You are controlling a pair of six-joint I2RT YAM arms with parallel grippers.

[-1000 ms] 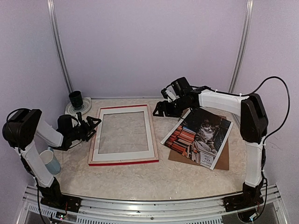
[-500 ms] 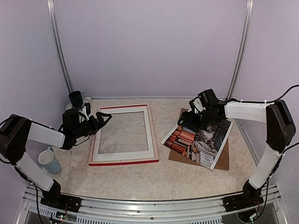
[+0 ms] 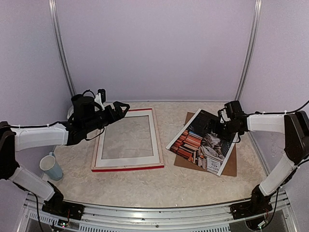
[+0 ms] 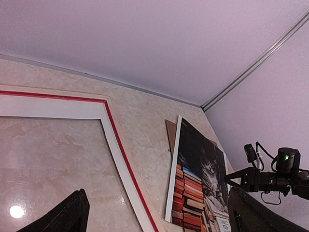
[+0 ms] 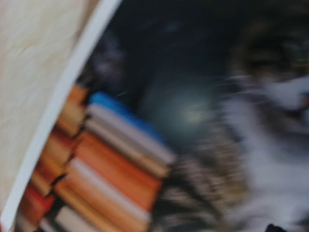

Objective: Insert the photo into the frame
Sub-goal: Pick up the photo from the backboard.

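Flat on the table at the right lies the photo [image 3: 203, 142], resting on a brown board [image 3: 231, 162] whose far and near right corners stick out from under it. It sits askew: the cat's head end points toward the far right, the stacked books toward the near left, and its long white-edged side appears to run from near left to far right. Left of it and apart lies the frame [image 3: 126, 167], long axis running near to far, red showing along its near and far edges, with a white mat [image 3: 99, 145] inside it.

Over the frame's far left corner hangs the left gripper [image 3: 120, 108], jaws spread wide with nothing between them. Low over the photo's dark upper half is the right gripper [image 3: 216, 129]; its jaws merge with the dark print, and the right wrist view is a blur of books and fur, but they stand wide open and do not touch the photo. Small print on a white patch at the photo's near corner is unreadable.
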